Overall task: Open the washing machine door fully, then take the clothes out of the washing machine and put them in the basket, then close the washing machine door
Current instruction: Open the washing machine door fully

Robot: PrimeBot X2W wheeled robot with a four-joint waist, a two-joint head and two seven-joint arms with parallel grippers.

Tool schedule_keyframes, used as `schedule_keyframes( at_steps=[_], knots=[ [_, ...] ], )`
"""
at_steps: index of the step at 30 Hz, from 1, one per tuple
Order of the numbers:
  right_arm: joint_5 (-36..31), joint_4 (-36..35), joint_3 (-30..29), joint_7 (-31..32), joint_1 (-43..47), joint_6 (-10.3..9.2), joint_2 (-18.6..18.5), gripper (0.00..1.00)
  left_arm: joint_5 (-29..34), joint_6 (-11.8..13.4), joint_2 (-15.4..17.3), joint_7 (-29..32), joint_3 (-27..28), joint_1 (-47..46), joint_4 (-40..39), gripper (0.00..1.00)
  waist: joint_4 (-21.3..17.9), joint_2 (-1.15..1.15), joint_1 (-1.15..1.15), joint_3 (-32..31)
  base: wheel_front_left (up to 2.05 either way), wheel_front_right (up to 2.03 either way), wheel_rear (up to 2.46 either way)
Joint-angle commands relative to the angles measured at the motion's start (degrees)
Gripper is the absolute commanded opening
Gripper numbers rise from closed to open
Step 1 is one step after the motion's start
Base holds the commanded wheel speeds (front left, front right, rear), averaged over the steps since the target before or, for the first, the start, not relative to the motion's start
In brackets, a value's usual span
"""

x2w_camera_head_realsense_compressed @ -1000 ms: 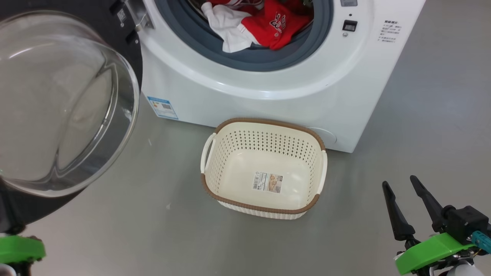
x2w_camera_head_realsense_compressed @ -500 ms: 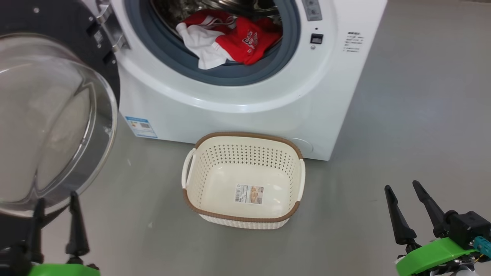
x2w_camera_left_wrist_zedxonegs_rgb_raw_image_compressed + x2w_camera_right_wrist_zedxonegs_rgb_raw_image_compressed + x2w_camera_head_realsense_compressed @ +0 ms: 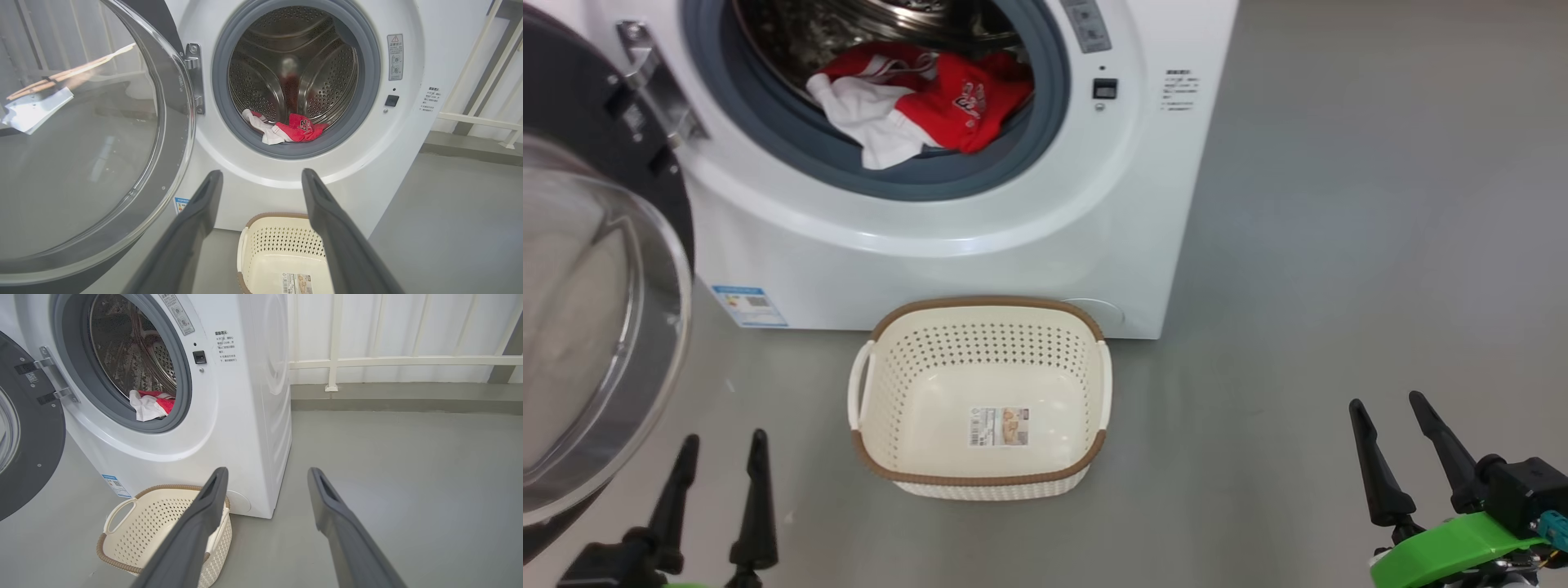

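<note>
Your left gripper point(image 3: 725, 438) has its two dark fingers spread apart, gripping nothing; the washing machine door point(image 3: 572, 327) stands swung open just to its left, and the cream perforated basket point(image 3: 980, 304) sits ahead to its right. Your right gripper point(image 3: 1384, 401) is also spread wide and unloaded, with the basket well off to its left at the foot of the white washing machine point(image 3: 947, 261). The red and white clothes point(image 3: 931, 102) lie in the drum mouth, beyond both grippers, on the grey gasket point(image 3: 980, 175).
</note>
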Motion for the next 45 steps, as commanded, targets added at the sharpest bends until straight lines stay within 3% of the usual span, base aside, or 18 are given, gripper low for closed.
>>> schedule_keyframes(
  at_steps=[1, 16, 45],
  knots=[
    [-0.1, -1.5, 0.9, -0.4, -0.3, 0.35, -0.5, 1.0, -0.4, -0.3, 1.2, -0.3, 0.9, 0.1, -1.8, 1.0, -2.0, 0.0, 0.0, -0.1, 0.0, 0.0, 0.0],
    [0.1, -2.0, -0.5, -0.4, 0.0, 0.35, -0.3, 1.0, -0.8, -0.3, 0.8, -0.3, -4.1, 1.7, -3.6, 1.0, -6.4, 0.0, 0.0, 0.1, 0.0, 0.0, 0.0],
    [-0.2, -2.4, -0.9, -0.4, -0.3, 0.35, -0.1, 1.0, -1.5, -0.3, 1.1, -0.3, -6.0, 1.6, -6.5, 1.0, -6.1, 0.0, 0.0, 0.7, 0.0, 0.0, 0.0]
  ],
)
